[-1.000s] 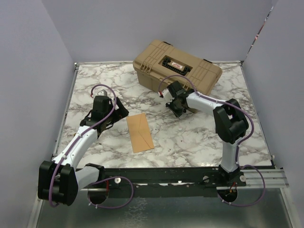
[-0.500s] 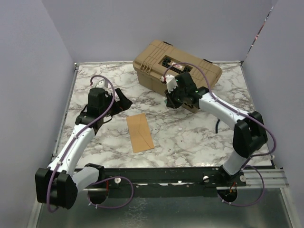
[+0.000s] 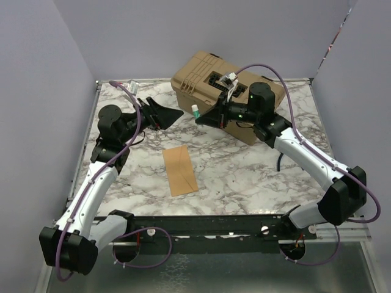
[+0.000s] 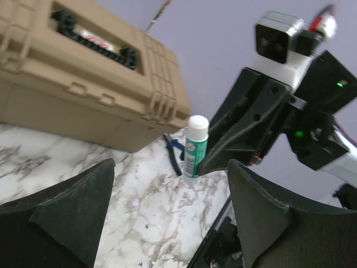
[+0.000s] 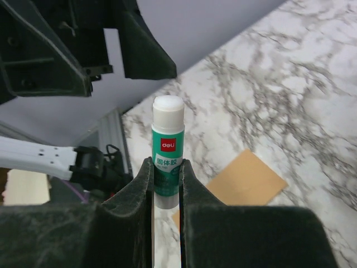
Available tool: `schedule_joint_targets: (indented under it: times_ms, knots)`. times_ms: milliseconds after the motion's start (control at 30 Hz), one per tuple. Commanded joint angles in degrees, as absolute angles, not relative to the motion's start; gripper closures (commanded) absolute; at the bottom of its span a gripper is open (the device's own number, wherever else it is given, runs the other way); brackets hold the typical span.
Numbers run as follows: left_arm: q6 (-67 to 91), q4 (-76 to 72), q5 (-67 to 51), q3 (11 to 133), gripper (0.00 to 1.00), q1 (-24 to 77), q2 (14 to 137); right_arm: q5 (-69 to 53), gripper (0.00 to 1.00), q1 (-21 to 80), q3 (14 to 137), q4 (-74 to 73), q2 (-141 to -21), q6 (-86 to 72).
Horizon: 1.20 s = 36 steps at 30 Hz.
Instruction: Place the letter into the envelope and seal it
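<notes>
The orange-brown envelope [image 3: 179, 170] lies flat on the marble table, flap folded down, between the arm bases; a corner of it shows in the right wrist view [image 5: 245, 181]. The letter is out of view. My right gripper [image 3: 200, 116] is shut on a green-and-white glue stick [image 3: 194, 112], held upright in the air in front of the toolbox's left part; the stick also shows in the right wrist view [image 5: 168, 148] and the left wrist view [image 4: 195, 146]. My left gripper [image 3: 165, 114] is open and empty, raised, facing the glue stick a short way from it.
A tan plastic toolbox [image 3: 229, 88] stands closed at the back of the table, behind the right gripper. Blue-handled pliers [image 4: 174, 152] lie on the marble by the toolbox. Grey walls close the table on the left, back and right.
The right arm stretched out and swung its gripper up and left from the toolbox front; the glue stick now shows in it. The left gripper rose and turned right toward it. The envelope has not moved.
</notes>
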<state>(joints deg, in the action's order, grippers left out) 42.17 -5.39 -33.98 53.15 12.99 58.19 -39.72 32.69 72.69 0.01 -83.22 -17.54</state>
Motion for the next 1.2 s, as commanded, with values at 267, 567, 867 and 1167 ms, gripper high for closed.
schedule_joint_targets:
  times_ms: [267, 567, 867, 1167]
  knots:
    - [49.4, -24.1, -38.2, 51.4, 0.30, 21.2, 59.0, -53.3, 0.96, 33.0, 68.1, 23.7, -82.5, -39.4]
    - [52.5, -26.2, -35.4, 48.3, 0.52, 22.2, 59.2, -55.9, 0.97, 33.1, 66.5, 28.9, -83.4, -42.6]
    - [55.2, -29.2, -35.2, 46.7, 0.63, 22.3, 59.4, -57.5, 0.98, 33.7, 67.2, 26.1, -84.1, -40.1]
    - [56.5, -30.6, -35.9, 46.3, 0.71, 23.2, 61.2, -57.7, 0.98, 34.4, 67.4, 25.7, -84.7, -38.8]
